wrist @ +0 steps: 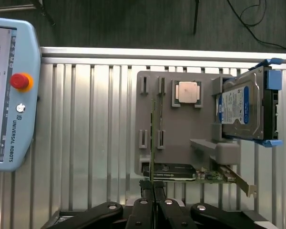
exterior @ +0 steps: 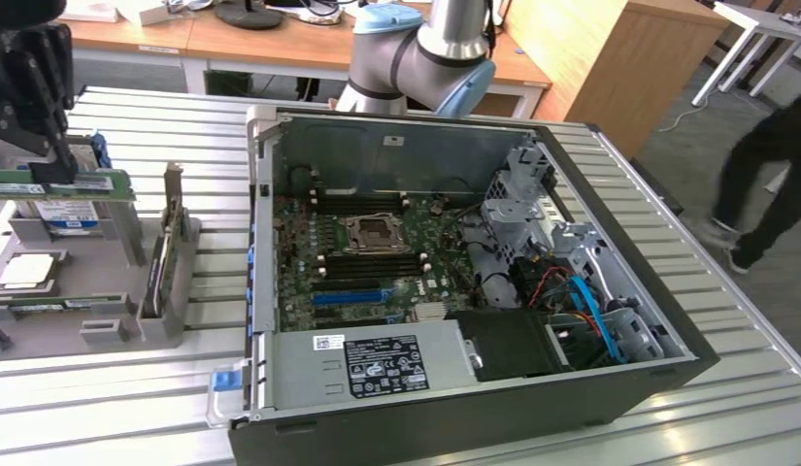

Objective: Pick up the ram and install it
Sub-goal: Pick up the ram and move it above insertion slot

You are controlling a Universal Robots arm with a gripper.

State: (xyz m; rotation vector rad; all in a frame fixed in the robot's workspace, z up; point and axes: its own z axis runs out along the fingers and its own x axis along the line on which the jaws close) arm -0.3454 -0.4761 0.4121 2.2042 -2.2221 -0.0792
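Firmly, the fingers (wrist: 144, 214) pinch the ram (exterior: 96, 183) (a thin edge in the wrist view, broadside outside).

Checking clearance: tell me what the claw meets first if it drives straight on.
Shut on the ram, the claw points down at the grey holder tray; the ram's edge would likely touch that tray first, between its bracket pairs, though depth is unclear.
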